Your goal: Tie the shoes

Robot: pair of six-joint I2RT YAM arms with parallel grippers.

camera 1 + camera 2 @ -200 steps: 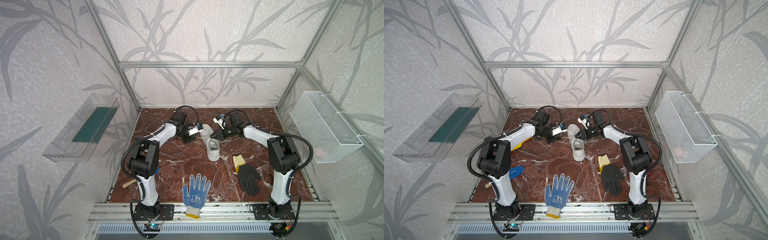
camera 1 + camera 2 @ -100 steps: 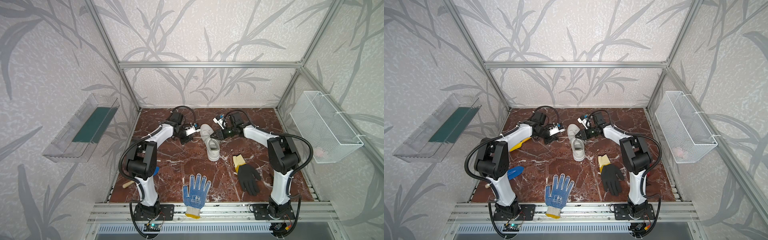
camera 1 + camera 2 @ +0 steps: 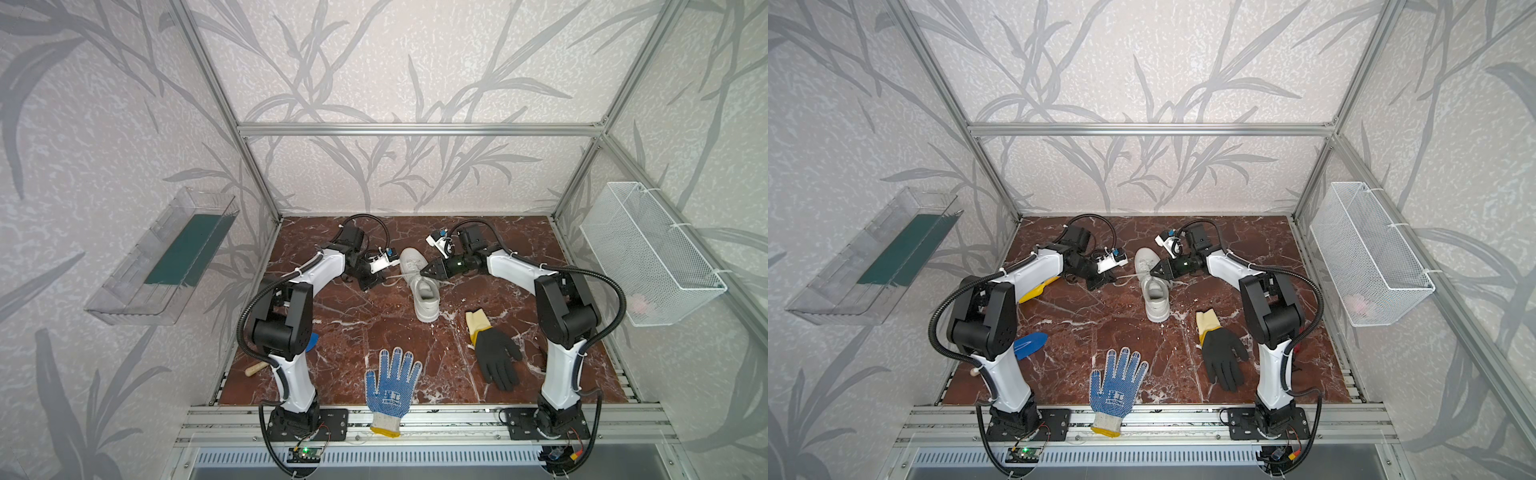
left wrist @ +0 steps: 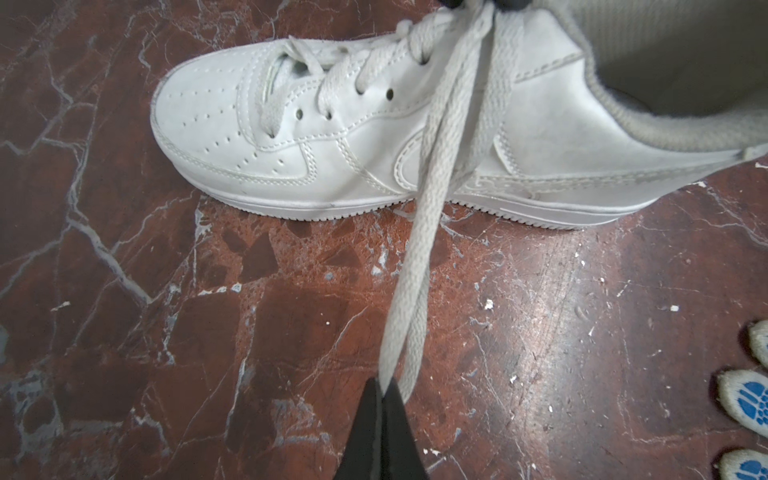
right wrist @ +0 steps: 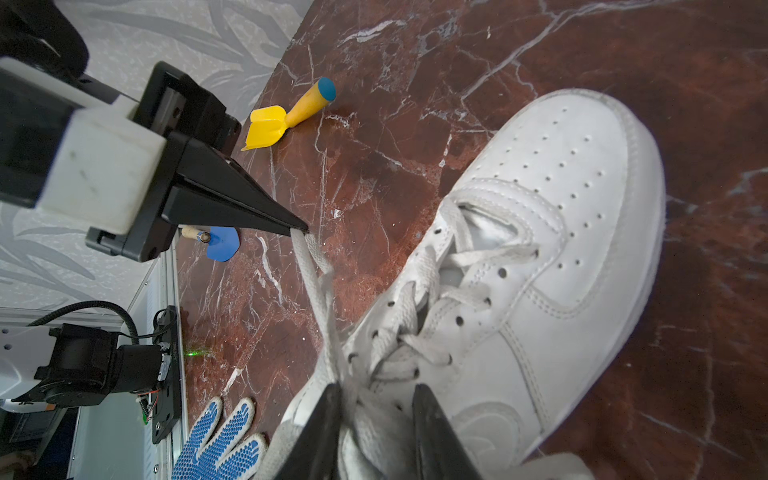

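Leftward the left claw [image 4: 384,390] has eased, pinched shut on the doubled lace [image 4: 415,249] to draw it taut; right claw [image 5: 374,390], narrowly parted, straddles its root, seemingly steadying the sneaker [image 3: 424,291] on the counter [image 3: 365,328].

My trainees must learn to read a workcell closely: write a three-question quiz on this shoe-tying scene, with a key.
1. True or false: the left gripper is shut on the flat white lace of the white leather sneaker.
2. Which lies nearest the front rail? A blue-dotted white knit glove; B black glove with yellow cuff; C yellow plastic toy shovel.
3. How many gloves lie on the red-brown marble tabletop?
Key: 1 true; 2 A; 3 two.
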